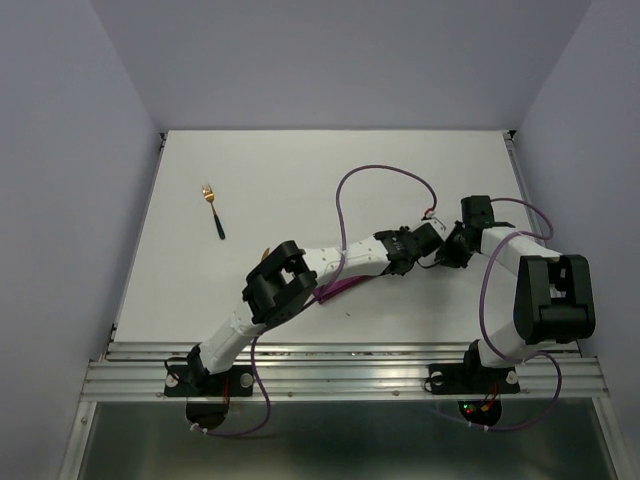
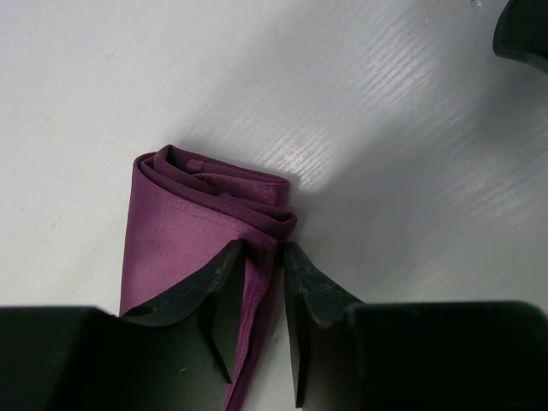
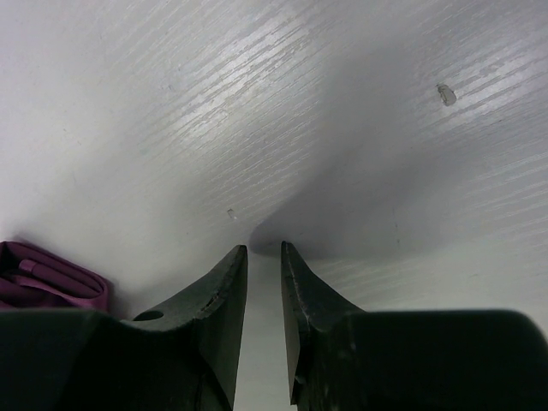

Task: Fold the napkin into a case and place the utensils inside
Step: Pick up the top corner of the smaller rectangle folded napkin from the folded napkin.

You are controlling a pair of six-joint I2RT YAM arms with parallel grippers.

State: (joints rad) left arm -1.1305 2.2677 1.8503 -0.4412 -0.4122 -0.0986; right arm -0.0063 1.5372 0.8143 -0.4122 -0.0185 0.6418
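Observation:
The napkin [image 2: 184, 227] is folded into a narrow layered plum-purple case; in the top view only a bit of it [image 1: 335, 290] shows under my left arm. My left gripper [image 2: 265, 247] [image 1: 432, 240] is closing on the case's right edge near its rolled end. My right gripper [image 3: 264, 248] [image 1: 452, 252] is narrowly open and empty over bare table, just right of the case's end [image 3: 51, 281]. The fork [image 1: 212, 208] lies at the far left. A gold tip of the knife [image 1: 265, 253] shows beside my left elbow; the rest is hidden.
The white table [image 1: 330, 180] is bounded by a metal rail at the near edge [image 1: 340, 375] and lilac walls on three sides. Purple cables [image 1: 385, 172] loop above both arms. The two grippers sit close together.

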